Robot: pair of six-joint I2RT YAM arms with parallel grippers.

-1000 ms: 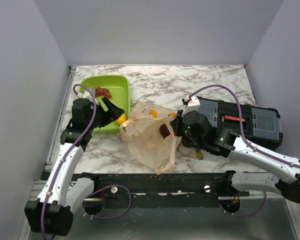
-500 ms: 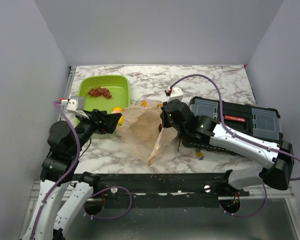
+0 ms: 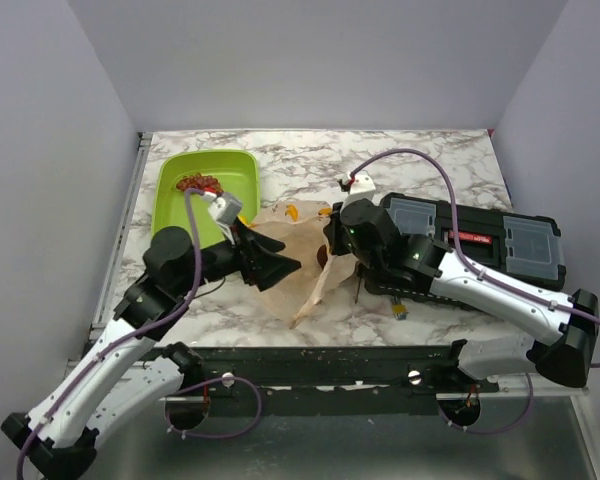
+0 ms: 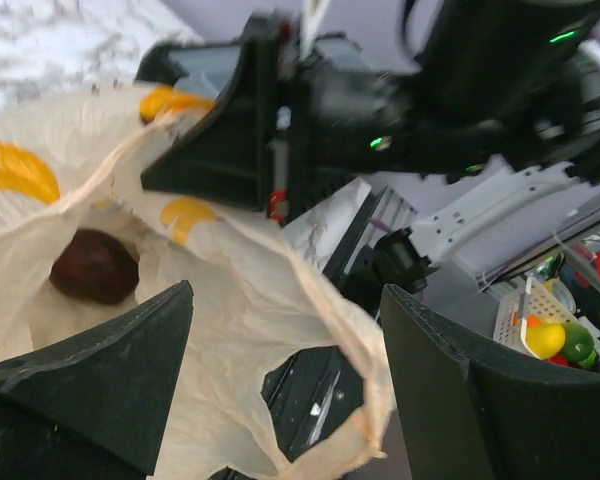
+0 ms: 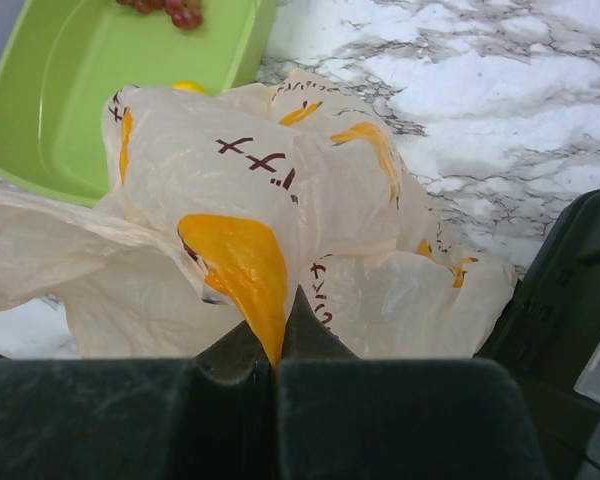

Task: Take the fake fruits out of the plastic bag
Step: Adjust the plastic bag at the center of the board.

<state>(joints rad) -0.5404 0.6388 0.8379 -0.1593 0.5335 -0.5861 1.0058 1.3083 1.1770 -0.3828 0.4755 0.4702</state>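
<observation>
The plastic bag (image 3: 302, 232), peach with orange prints, lies mid-table beside the tray. My right gripper (image 3: 329, 241) is shut on a pinch of its film (image 5: 242, 262) and holds that side up. My left gripper (image 3: 283, 267) is open at the bag's left side. Its fingers (image 4: 130, 370) stand on either side of a loop of the bag (image 4: 270, 300) without touching it. Inside the bag lies a dark reddish-brown round fruit (image 4: 93, 265). The red grapes (image 3: 198, 183) lie in the green tray (image 3: 235, 172). A sliver of yellow fruit (image 5: 185, 87) shows at the tray's edge behind the bag.
A black toolbox (image 3: 480, 245) with a clear-lidded section sits right of the bag, under my right arm. The green tray (image 5: 50, 100) stands at the back left. Grey walls close in the table on three sides.
My left arm has swung from the tray over to the bag's open side, jaws still wide. My right gripper has shifted left and back with the bag's film pinched in it.
</observation>
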